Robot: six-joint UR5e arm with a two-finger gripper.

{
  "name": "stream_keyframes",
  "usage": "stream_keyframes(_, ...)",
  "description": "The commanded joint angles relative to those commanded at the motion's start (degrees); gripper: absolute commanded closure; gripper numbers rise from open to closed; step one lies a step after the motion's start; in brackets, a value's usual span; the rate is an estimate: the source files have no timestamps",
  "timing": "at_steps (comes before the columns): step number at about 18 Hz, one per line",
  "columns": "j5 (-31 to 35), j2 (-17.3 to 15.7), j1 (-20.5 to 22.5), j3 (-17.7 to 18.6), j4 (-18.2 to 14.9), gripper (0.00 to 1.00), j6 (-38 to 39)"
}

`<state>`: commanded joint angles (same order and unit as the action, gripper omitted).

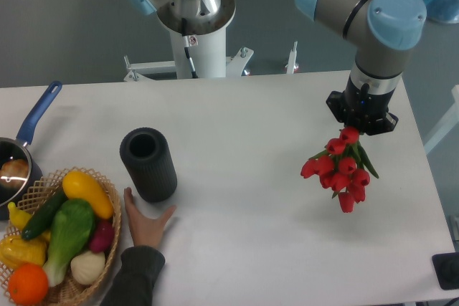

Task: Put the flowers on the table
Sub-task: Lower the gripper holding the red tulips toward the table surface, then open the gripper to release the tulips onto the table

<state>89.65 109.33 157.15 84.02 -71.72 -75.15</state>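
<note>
Behind the white surface (237, 112) the floor (64, 19) is dull grey-blue under flat, even light with soft shadows. A white pedestal (201, 48) on a bolted metal base plate (188, 68) stands at the surface's far edge, up and left of the hand (361, 125)

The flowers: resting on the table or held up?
Held up: the flowers hang, blooms downward, from the gripper above the table.

A robotics lab: an arm pedestal (193, 41) bolted at the upper centre behind a white table (244, 112), grey floor beyond.
</note>
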Motion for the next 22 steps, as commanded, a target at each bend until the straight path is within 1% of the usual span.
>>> stream_keyframes(2, 0.0, 0.35, -0.17, 0.17, 0.53, 1.0, 0.0)
stream_keyframes(6, 0.09, 1.49, -1.14, 0.53, 0.44, 1.0, 0.44)
stream_keyframes(7, 0.09, 1.58, -1.32, 0.96, 0.35, 1.0, 0.79)
stream_keyframes(9, -0.26, 1.67, -1.67, 3.07, 0.7, 1.0, 2.45)
stream_keyframes(11, -0.26, 2.02, -2.37, 4.65, 2.46, 1.0, 2.73)
stream_keyframes(13, -0.44, 3.16, -3.6, 5.45, 4.82, 1.0, 2.99)
stream_keyframes(14, -0.53, 3.77, -3.86, 5.54, 6.23, 0.96, 3.08)
stream_keyframes(15, -0.61, 4.13, -3.87, 5.54, 6.94, 0.88, 3.08)
stream_keyframes(16, -0.7, 4.22, -3.87, 5.54, 6.95, 0.76, 3.08)
stream_keyframes(17, -0.88, 4.48, -3.78, 5.45, 7.03, 0.68, 3.08)
stream_keyframes(18, -1.31, 4.92, -3.61, 5.28, 7.03, 0.52, 3.08)
stream_keyframes(19, -1.49, 5.01, -3.6, 5.27, 7.21, 0.19, 2.99)
stream_keyframes(20, -1.49, 5.01, -3.52, 5.27, 7.21, 0.0, 3.16)
stream_keyframes(22, -1.49, 4.92, -3.52, 5.54, 8.34, 0.0, 3.16)
